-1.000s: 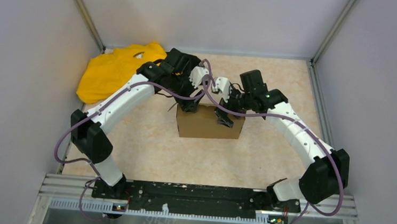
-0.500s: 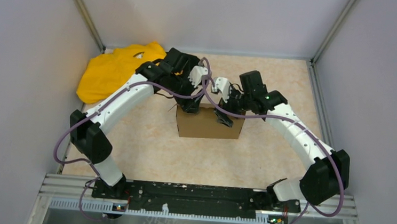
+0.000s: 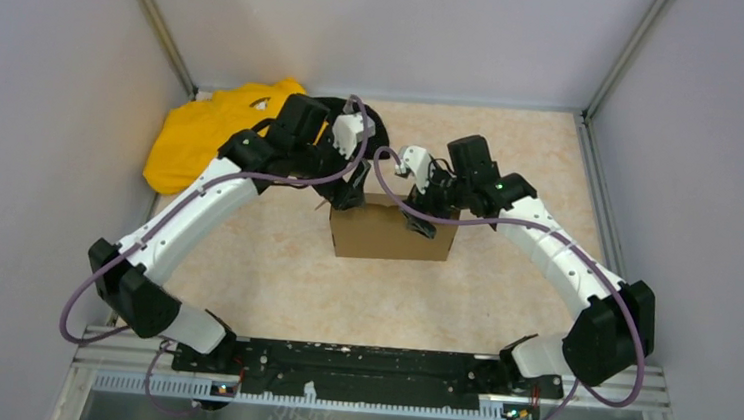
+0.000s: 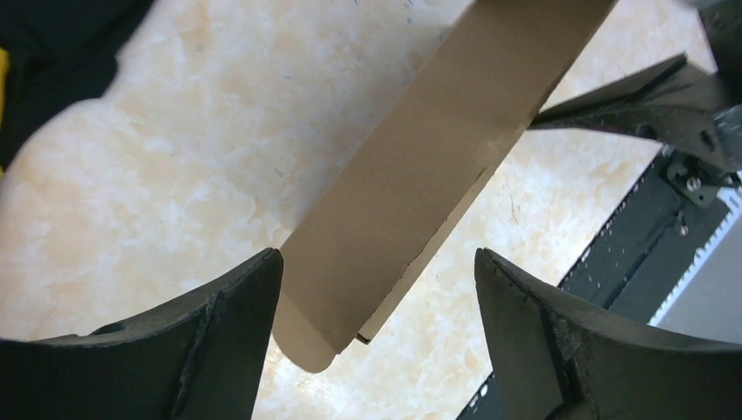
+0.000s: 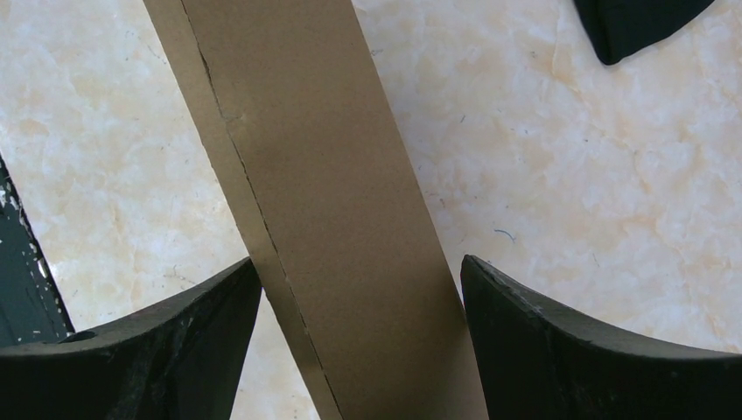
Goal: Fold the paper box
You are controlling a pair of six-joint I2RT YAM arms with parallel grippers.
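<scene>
The left pincer (image 3: 349, 200) hangs at the far left corner of the paper box (image 3: 391, 234), its jaws spread wide. In the left wrist view its fingers (image 4: 219, 350) stand well apart with a brown cardboard panel running between them; the panel's rounded corner lies just beside the left finger, and a clear gap shows on the other side. Behind and to the left of this arm, a yellow cloth (image 3: 204, 132) lies crumpled in the far left corner of the counter (image 3: 272, 282), and a black cloth (image 4: 52, 44) shows at the top left of the left wrist view. The box stands as a shallow brown rectangle near the middle of the counter, its long plain side facing the arm bases. The right pincer (image 3: 422, 224) reaches down at the box's far edge, right of centre, jaws also spread. In the right wrist view its fingers (image 5: 560, 350) straddle a cardboard strip; whether they touch it cannot be told.
</scene>
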